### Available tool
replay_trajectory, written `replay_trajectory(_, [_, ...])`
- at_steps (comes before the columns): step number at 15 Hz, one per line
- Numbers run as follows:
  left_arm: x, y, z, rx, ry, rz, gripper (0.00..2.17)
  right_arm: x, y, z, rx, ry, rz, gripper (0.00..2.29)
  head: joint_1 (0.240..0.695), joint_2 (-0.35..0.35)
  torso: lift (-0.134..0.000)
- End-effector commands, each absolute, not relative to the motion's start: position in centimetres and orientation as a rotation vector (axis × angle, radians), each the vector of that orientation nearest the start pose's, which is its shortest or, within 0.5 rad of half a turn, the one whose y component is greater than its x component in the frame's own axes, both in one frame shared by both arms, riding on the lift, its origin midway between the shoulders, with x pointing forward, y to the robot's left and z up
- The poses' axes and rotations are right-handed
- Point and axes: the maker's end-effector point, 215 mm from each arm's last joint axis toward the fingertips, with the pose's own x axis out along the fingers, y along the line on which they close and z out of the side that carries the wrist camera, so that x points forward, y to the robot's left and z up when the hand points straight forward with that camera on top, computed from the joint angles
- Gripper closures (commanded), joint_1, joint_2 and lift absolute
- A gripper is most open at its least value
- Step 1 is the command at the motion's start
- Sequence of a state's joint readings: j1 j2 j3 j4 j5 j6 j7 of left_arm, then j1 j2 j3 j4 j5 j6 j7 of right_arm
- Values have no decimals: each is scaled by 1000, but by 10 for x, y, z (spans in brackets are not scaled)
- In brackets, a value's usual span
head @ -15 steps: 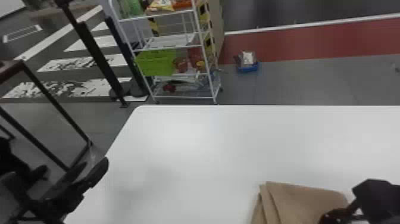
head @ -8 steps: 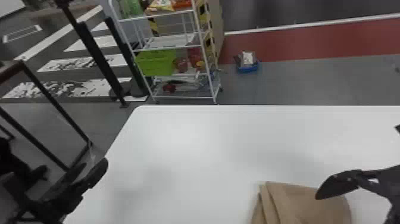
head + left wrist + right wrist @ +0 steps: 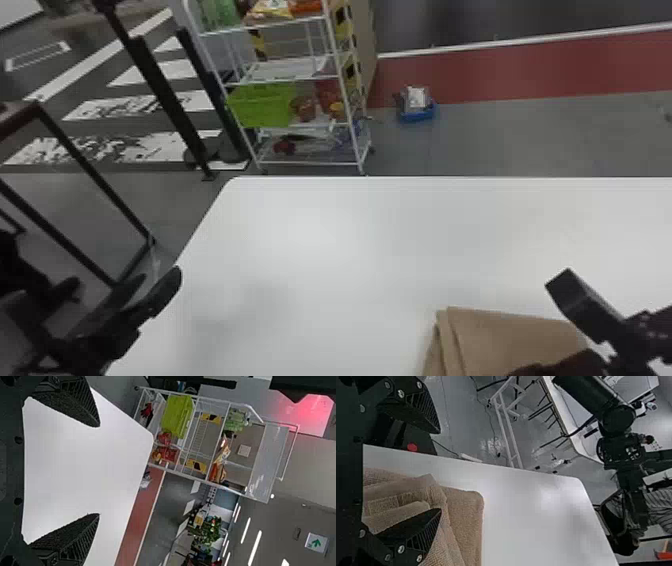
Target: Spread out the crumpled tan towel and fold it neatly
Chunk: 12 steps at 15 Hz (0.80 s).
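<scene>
Site type: large indoor lab or demonstration hall; which of the two cannot be determined. Indicators in the head view: a plain white table [image 3: 350, 240] with rounded corner, a grey floor [image 3: 500, 135] with a red band [image 3: 500, 70] and broad white stripes [image 3: 130, 76] laid out like a crosswalk, and a white wire shelf rack [image 3: 285, 81] carrying snack packets [image 3: 275, 9] and a lime-green basket [image 3: 265, 105]. Indicators in the left wrist view: ceiling strip lights [image 3: 254, 547], a green-and-white arrow sign [image 3: 316, 542] and leafy greenery [image 3: 208, 534].
</scene>
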State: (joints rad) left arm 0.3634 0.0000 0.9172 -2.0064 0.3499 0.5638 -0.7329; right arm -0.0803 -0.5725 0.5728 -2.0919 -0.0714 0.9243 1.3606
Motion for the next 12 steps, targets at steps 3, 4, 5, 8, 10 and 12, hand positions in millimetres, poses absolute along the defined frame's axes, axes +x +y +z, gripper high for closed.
replay_trajectory(3, [349, 522, -361, -302, 223, 71, 80, 228, -41, -425, -182, 1048, 1707, 215, 695, 350, -122])
replay_trajectory(4, [349, 522, -361, -302, 223, 71, 80, 231, -45, -427, -199, 1054, 1695, 215, 695, 350, -122])
replay_trajectory(5, [349, 522, -361, -302, 223, 71, 80, 233, -53, -432, -232, 1071, 1681, 215, 695, 350, -122])
replay_trajectory(8, [350, 521, -360, -301, 222, 70, 80, 253, -76, -434, -322, 1078, 1634, 215, 695, 350, -122])
replay_trajectory(10, [351, 519, -358, -299, 220, 66, 80, 273, -86, -427, -389, 1046, 1607, 215, 695, 350, -122])
replay_trajectory(12, [353, 516, -356, -295, 218, 56, 80, 291, -92, -425, -477, 995, 1592, 211, 695, 350, -122])
